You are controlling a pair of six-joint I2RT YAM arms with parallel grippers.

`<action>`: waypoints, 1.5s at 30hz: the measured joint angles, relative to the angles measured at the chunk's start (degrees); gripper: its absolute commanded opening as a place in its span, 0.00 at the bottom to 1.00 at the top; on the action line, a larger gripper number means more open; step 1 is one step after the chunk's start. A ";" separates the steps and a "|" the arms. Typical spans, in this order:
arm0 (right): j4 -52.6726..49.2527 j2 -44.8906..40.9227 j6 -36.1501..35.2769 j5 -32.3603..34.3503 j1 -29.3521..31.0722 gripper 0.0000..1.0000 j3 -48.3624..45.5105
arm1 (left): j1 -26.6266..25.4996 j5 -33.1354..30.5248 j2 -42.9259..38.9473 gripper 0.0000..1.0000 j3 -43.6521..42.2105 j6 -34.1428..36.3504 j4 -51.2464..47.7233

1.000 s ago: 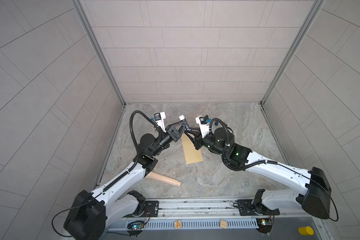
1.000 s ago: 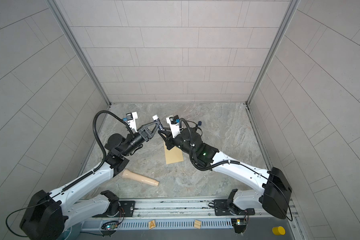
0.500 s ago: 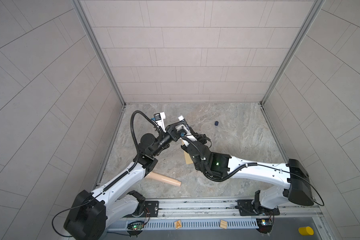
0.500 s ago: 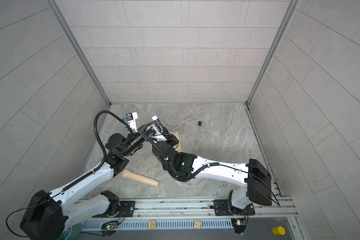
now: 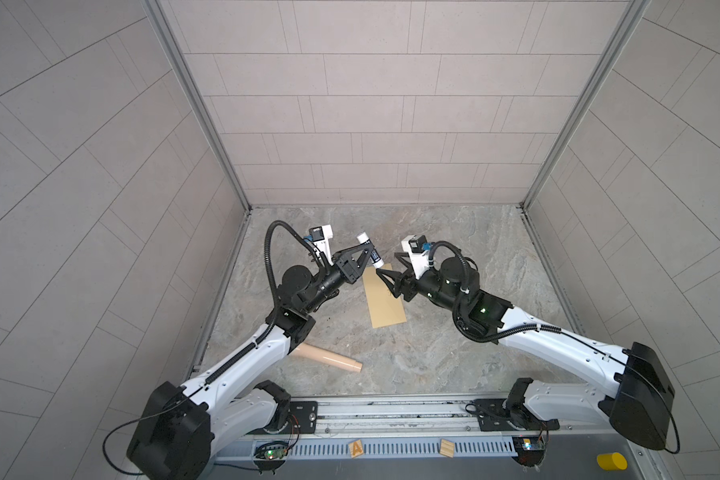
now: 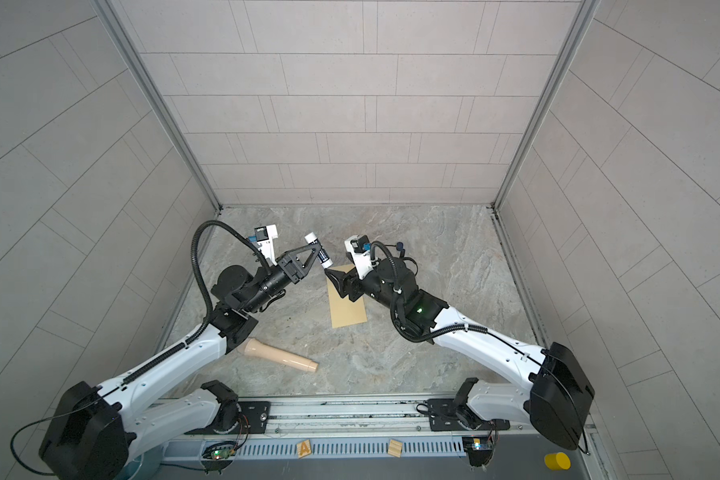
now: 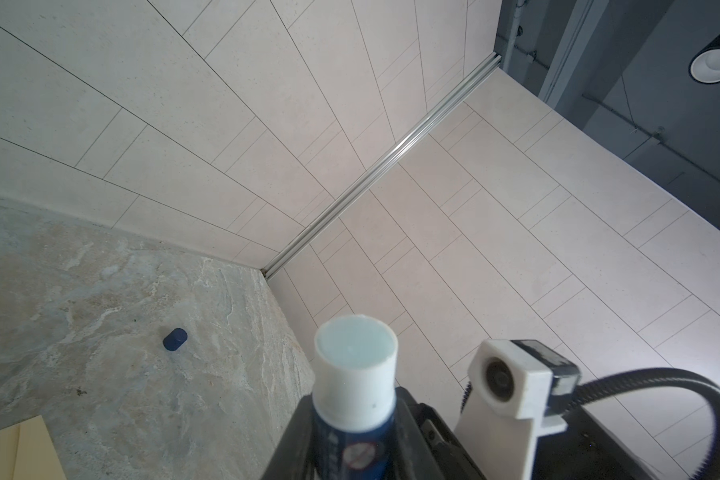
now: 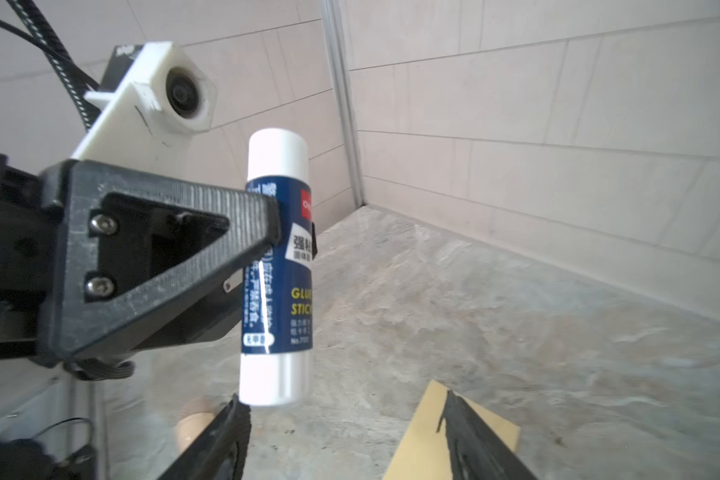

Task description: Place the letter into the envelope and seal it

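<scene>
Left fingers (image 8: 183, 197) pinching glue stick (image 8: 277, 257), right fingers (image 8: 472, 444) spread, empty, close beside it, envelope (image 5: 385, 305) flat on table (image 5: 453, 353).

The glue stick (image 8: 277, 266) pinched in my left claw (image 5: 369, 250) hangs tilted, clear of the desk (image 5: 453, 374). Its dark blue label reads GLUE STICK in yellow. Both ends are white, and one is open, showing pale bluish glue. A small dark blue cap (image 7: 174, 339) lies on its side on the grey marbled desk, towards the back wall. Closer to me, on my left, a beige turned peg (image 5: 329, 358) lies flat. On the slotted strip at the front sit two wooden blocks, one lettered A (image 5: 355, 449) and one plain (image 5: 446, 448). A yellow cylinder (image 5: 611, 461) stands far right.
</scene>
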 measured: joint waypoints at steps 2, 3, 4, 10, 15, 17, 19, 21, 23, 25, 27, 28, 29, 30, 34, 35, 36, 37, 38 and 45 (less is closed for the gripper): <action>5.60 0.85 5.88 -6.34 -1.84 0.74 -2.36 | 0.00 0.74 -0.50 0.00 0.11 -0.48 0.39; 8.41 1.55 8.48 -8.90 -2.49 0.74 -3.19 | 0.00 1.05 -0.61 0.00 0.17 -0.68 0.79; 11.78 2.49 11.30 -11.56 -3.13 0.74 -3.96 | 0.00 1.27 -0.72 0.00 0.31 -0.87 1.07; 27.54 7.45 24.28 -21.79 -5.11 0.69 -5.09 | 0.00 2.14 -0.92 0.00 0.74 -1.75 1.86; 33.88 8.13 28.81 -25.18 -5.35 0.61 -5.09 | 0.00 2.29 -0.94 0.00 0.74 -1.84 2.23; 35.23 8.13 29.64 -25.77 -5.35 0.58 -5.09 | 0.00 2.29 -0.92 0.00 0.74 -1.84 2.29; 35.93 8.13 30.32 -26.14 -5.35 0.55 -5.09 | 0.00 2.29 -0.94 0.00 0.74 -1.90 2.47; 36.35 8.13 30.86 -26.25 -5.49 0.49 -5.09 | 0.00 2.34 -0.94 0.00 0.74 -2.03 2.69; 36.61 8.15 31.50 -26.27 -5.77 0.44 -5.09 | 0.00 2.36 -0.94 0.00 0.74 -2.14 3.02; 37.03 8.20 32.06 -26.23 -6.10 0.39 -5.09 | 0.00 2.38 -0.96 0.00 0.74 -2.16 3.26; 37.51 8.33 32.35 -26.08 -6.32 0.34 -5.09 | 0.00 2.43 -0.96 0.00 0.74 -2.23 3.45; 37.68 8.44 32.54 -26.01 -6.40 0.31 -5.09 | 0.00 2.43 -0.98 0.00 0.74 -2.21 3.52; 37.75 8.48 32.76 -25.92 -6.47 0.29 -5.09 | 0.00 2.47 -1.03 0.00 0.74 -2.25 3.56; 37.81 8.55 32.92 -25.79 -6.51 0.27 -5.14 | 0.00 2.47 -1.03 0.00 0.74 -2.25 3.58; 37.90 8.70 33.03 -25.33 -6.58 0.21 -5.20 | 0.00 2.40 -1.03 0.00 0.74 -2.25 3.54; 37.79 8.70 32.85 -25.20 -6.58 0.19 -5.20 | 0.00 2.34 -1.03 0.00 0.74 -2.25 3.50; 37.62 8.70 32.61 -25.05 -6.58 0.18 -5.20 | 0.00 2.32 -1.03 0.00 0.74 -2.21 3.43; 37.33 8.70 32.24 -24.87 -6.58 0.16 -5.20 | 0.00 2.27 -1.03 0.00 0.74 -2.16 3.30; 37.03 8.66 31.89 -24.68 -6.58 0.14 -5.20 | 0.00 2.25 -1.03 0.00 0.74 -2.16 3.10; 22.45 3.28 21.35 -16.79 -3.56 0.06 -4.11 | -0.02 1.88 -0.94 0.00 0.74 -1.33 0.81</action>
